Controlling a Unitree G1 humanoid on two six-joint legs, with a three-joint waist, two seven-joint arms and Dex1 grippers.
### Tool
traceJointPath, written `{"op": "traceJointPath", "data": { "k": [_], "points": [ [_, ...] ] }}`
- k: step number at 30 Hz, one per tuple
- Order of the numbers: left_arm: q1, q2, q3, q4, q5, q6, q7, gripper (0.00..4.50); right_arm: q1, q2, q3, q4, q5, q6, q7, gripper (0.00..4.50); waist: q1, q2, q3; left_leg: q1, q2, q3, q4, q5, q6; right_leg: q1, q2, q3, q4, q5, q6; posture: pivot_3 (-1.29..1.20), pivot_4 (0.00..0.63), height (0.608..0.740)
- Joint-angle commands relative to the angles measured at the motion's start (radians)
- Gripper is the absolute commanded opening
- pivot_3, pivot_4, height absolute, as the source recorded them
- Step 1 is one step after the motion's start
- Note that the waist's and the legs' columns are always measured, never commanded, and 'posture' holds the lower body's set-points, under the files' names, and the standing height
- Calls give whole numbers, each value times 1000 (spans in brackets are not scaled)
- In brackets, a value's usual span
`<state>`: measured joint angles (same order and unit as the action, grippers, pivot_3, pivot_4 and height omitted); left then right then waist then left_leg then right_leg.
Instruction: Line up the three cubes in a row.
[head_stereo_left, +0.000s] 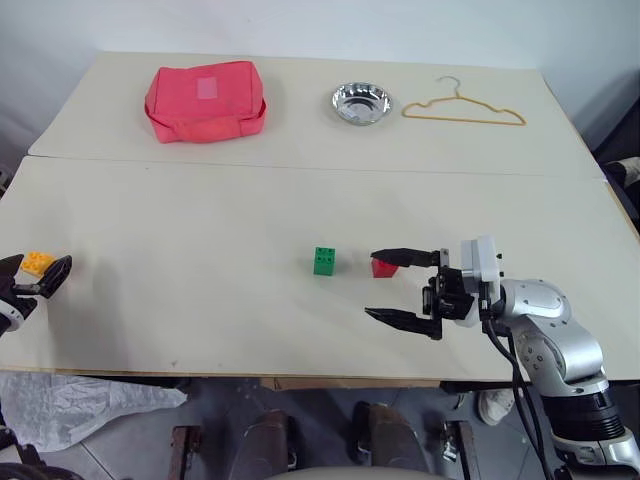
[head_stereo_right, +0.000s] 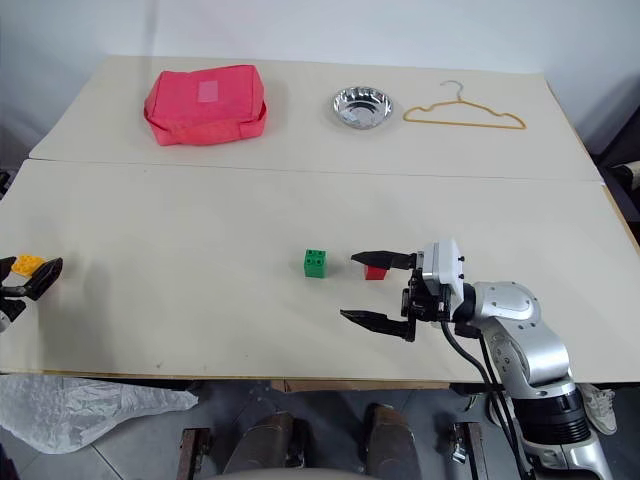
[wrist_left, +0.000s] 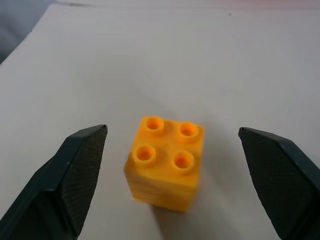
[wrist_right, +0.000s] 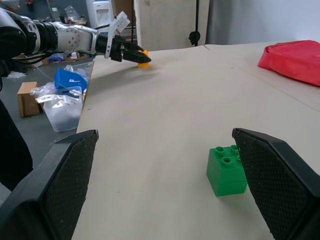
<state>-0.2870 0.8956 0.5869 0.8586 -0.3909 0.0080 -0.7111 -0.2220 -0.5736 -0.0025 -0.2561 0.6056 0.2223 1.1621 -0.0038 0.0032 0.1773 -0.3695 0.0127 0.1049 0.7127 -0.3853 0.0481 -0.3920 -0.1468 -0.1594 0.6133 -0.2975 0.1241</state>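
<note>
An orange-yellow cube with four studs stands at the table's far left edge. My left gripper is open around it, one finger on each side with a gap to the cube. The green cube stands near the table's middle, with the red cube a short way to its right. My right gripper points left toward them and is open and empty. Its far finger hangs just over the red cube, and the green cube sits ahead roughly in line with that finger.
At the back of the table lie a large red pouch, a small metal bowl and a yellow wire hanger. A seam crosses the table between them and the cubes. A plastic bag lies below the front edge.
</note>
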Motion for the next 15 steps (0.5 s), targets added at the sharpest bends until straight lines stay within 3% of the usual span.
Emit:
{"op": "traceJointPath", "data": {
  "k": [1, 7, 9, 13, 15],
  "points": [
    [-23, 42, 3, 45, 9, -29, -20, 3325, 7, -12, -24, -43, 11, -8, -4, 4500, 0, 0, 0, 0, 0, 0, 0, 0, 0, 0, 0, 0, 0, 0, 0, 0, 150, 740],
    [-4, 43, 12, 29, -17, -39, -96, 1554, 7, -10, -25, -41, 8, -13, -11, 4500, -1, 0, 0, 0, 0, 1, 0, 0, 0, 0, 0, 0, 0, 0, 0, 0, 150, 740],
    [-16, 12, 75, -64, -127, -42, -213, 1526, 9, -10, -27, -39, 4, -19, -13, 4500, 0, -1, 0, 0, 0, 1, 0, 0, 0, 0, 0, 0, 0, 0, 0, 0, 150, 740],
    [-18, 6, -26, -245, -146, 18, -386, 1526, 34, -24, -81, -36, 2, -25, -47, 4500, 8, -2, 0, -1, 0, -2, 3, 0, 0, 0, -1, 0, 4, 0, 0, 0, 150, 740],
    [-65, -9, -135, -343, -134, 45, -491, 1526, 65, -43, -112, -39, 1, -29, -47, 4500, 12, -1, 0, -1, -2, -1, 2, 0, 0, 0, -2, 1, 4, 0, 0, 0, 150, 740]
  ]
}}
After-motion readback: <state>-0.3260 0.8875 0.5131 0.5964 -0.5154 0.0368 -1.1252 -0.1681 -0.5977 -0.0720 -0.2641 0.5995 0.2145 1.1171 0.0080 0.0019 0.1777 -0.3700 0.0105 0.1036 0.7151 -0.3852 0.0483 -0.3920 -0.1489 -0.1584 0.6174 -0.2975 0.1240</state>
